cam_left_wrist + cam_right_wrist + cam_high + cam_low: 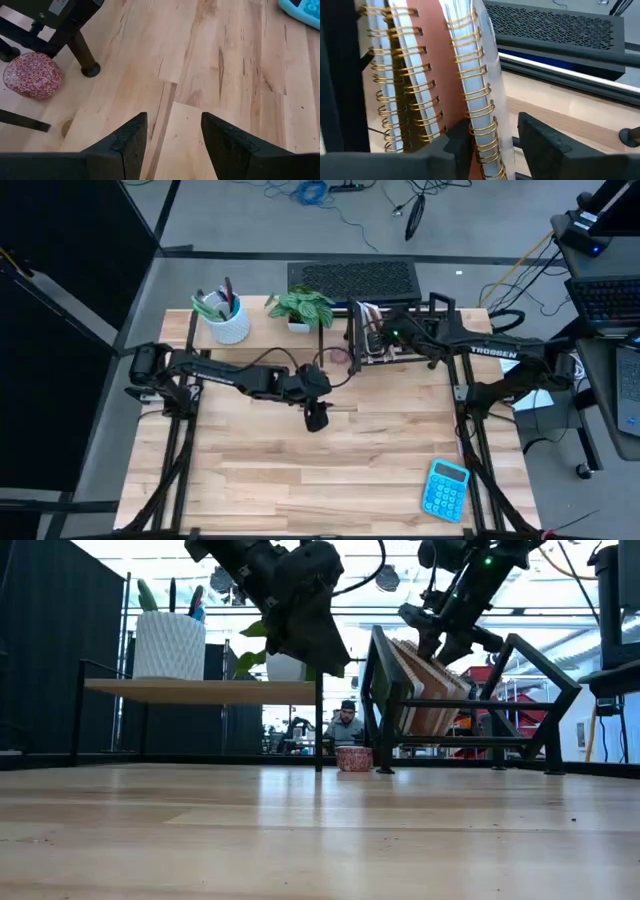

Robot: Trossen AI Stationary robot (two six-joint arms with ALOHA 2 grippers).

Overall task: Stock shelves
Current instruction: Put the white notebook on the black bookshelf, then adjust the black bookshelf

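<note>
- Notebooks (470, 95), spiral-bound with gold coils, are standing leaned together in the black wire rack (530, 690), which is sitting at the table's far edge, at about 1 o'clock from the table centre in the high view.
- The right gripper (492, 137) is working at the rack (395, 335); its fingers are straddling the coil of the outermost notebook. They are parted around that spine, and whether they are actually pinching it cannot be told.
- The left gripper (172, 132) is hovering over bare tabletop near the table centre, jaws open and holding nothing. A small red patterned dish (32, 75) is lying on the table by a black leg, at roughly 10 o'clock from it in its wrist view.
- The pale-wood riser shelf (200, 690) is standing at about 11 o'clock from the table centre, carrying a white ribbed pot (228, 320) and a leafy plant (303, 307).
- A blue calculator (446, 488) is lying at about 4 o'clock, well apart from both shelves, and judged to be not yet stocked.
- Orientation: the notebooks' long axes are running roughly level, front to back, the books tilted against the dividers, with the coiled spines facing up and outward toward the right gripper. The rack's long axis is running left-right along the far edge.
- Recommended practice, as judgement: the right gripper should be keeping the notebook parallel to its neighbours, seating it fully between dividers, then opening wide enough to clear the coils before pulling away, since a finger snagging the wire could be dragging the stack over.
</note>
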